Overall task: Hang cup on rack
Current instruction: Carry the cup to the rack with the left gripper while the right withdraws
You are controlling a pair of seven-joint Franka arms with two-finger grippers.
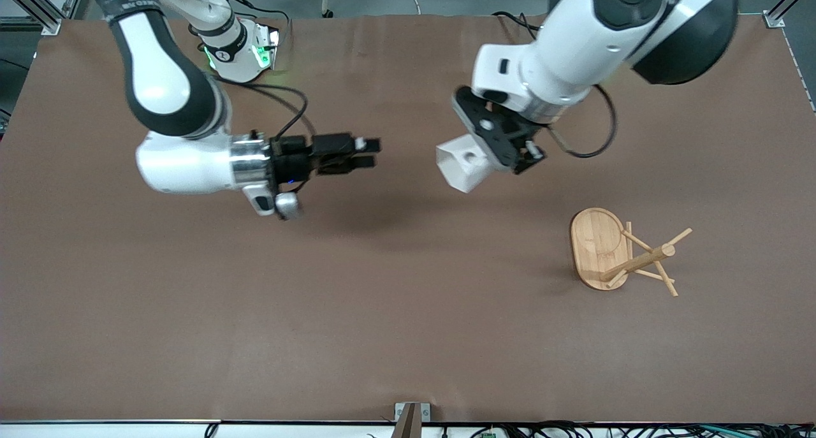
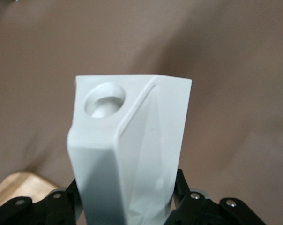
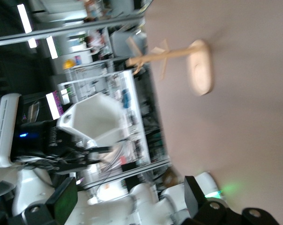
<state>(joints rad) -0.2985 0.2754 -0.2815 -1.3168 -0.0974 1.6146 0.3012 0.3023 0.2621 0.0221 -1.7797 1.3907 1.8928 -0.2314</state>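
Cup (image 1: 460, 164): clamped in left gripper (image 1: 503, 146), in the air over bare table (image 1: 408, 310), handle hole facing up.
Rack (image 1: 621, 253): stands nearer the camera than what lies below the cup, toward the left arm's end; pegs angled off 1 post.
Right gripper (image 1: 368, 153): empty, fingers spread, moving.
Room: brown cloth bare between cup and rack.

Brown table (image 1: 395, 336); bamboo rack (image 1: 599, 250) standing on it toward left arm's end, oval base flat on surface
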